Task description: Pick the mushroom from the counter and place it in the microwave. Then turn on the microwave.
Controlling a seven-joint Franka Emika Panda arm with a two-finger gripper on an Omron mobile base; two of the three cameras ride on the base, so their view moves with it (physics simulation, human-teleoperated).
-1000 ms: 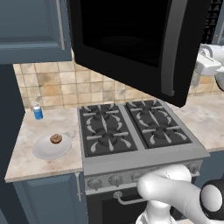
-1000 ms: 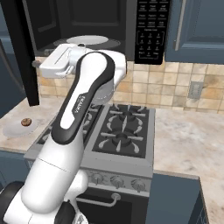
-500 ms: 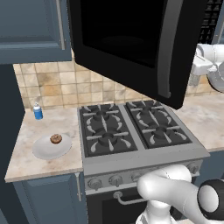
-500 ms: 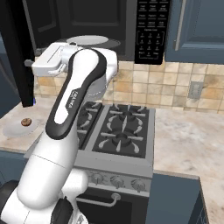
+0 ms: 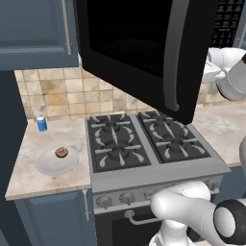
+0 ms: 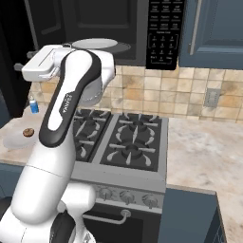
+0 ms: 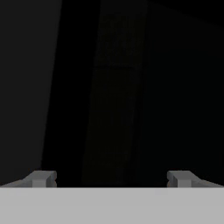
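Well left of the hand, mushroom lies.

microwave keypad markings illegible, no readable text

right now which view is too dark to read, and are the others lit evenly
Hand view: nearly black, just the end effector tips wide apart against dark. Left base view: evenly lit, mushroom sharp on its plate. Right base view: even light, microwave cavity in deep shadow.
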